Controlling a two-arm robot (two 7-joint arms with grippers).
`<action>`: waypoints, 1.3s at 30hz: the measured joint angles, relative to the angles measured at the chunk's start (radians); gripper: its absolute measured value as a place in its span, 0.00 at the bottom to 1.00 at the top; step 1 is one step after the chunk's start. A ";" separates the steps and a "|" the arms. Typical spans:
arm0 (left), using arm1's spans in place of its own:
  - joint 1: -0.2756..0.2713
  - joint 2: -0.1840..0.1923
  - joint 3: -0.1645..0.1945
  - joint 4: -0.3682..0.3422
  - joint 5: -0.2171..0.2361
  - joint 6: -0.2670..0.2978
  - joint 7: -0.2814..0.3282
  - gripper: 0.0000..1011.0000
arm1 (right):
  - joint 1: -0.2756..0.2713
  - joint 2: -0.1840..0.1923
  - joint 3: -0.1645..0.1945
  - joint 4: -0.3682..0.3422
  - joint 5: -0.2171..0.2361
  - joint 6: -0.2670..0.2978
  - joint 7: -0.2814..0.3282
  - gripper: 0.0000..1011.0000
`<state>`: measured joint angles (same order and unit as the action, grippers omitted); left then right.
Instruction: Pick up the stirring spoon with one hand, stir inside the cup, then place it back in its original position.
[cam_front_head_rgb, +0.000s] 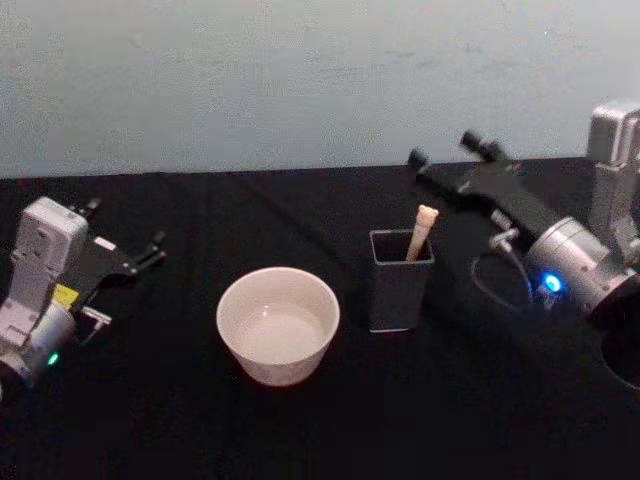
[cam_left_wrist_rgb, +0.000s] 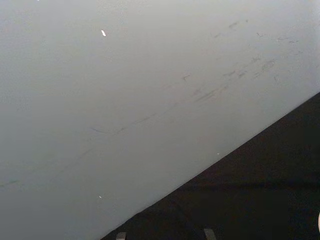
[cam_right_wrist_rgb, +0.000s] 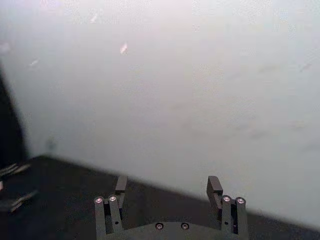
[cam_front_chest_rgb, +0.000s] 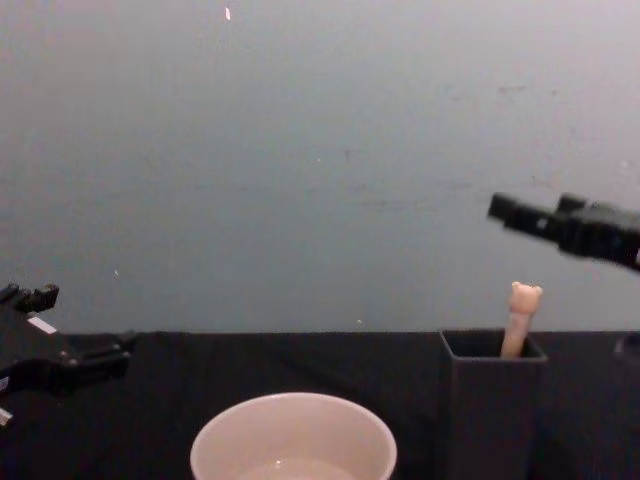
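- A black table (cam_front_head_rgb: 300, 430) runs back to a pale wall.
- We see the stirring spoon (cam_front_head_rgb: 421, 232) upright in the holder (cam_front_head_rgb: 400, 285), bear end up, just right of the cup (cam_front_head_rgb: 277, 324).
- The right gripper (cam_front_head_rgb: 447, 150), jaws spread, hovers just beyond it, far nearer than the spread left gripper (cam_front_head_rgb: 125, 235) at far left; nothing blocks it.

Stirring spoon (cam_front_head_rgb: 421, 232) stands in holder (cam_front_head_rgb: 399, 290), right of cup (cam_front_head_rgb: 277, 324); left gripper (cam_front_head_rgb: 125, 257) far left, right gripper (cam_front_head_rgb: 450, 148) behind-right.
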<state>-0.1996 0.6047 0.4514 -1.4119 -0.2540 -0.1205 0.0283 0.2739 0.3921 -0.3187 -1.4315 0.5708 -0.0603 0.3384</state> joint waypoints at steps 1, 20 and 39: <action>0.000 0.000 0.000 0.000 0.000 0.000 0.000 0.99 | -0.001 -0.006 0.008 -0.003 -0.013 -0.013 -0.020 0.99; 0.000 0.000 0.000 0.000 0.000 0.000 0.000 0.99 | -0.040 -0.071 0.045 0.120 -0.331 -0.055 -0.345 0.99; 0.000 0.000 0.000 0.000 0.000 0.000 0.000 0.99 | -0.042 -0.088 0.055 0.147 -0.320 -0.022 -0.342 0.99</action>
<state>-0.1995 0.6047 0.4514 -1.4120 -0.2539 -0.1205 0.0283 0.2314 0.3039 -0.2637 -1.2848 0.2512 -0.0822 -0.0037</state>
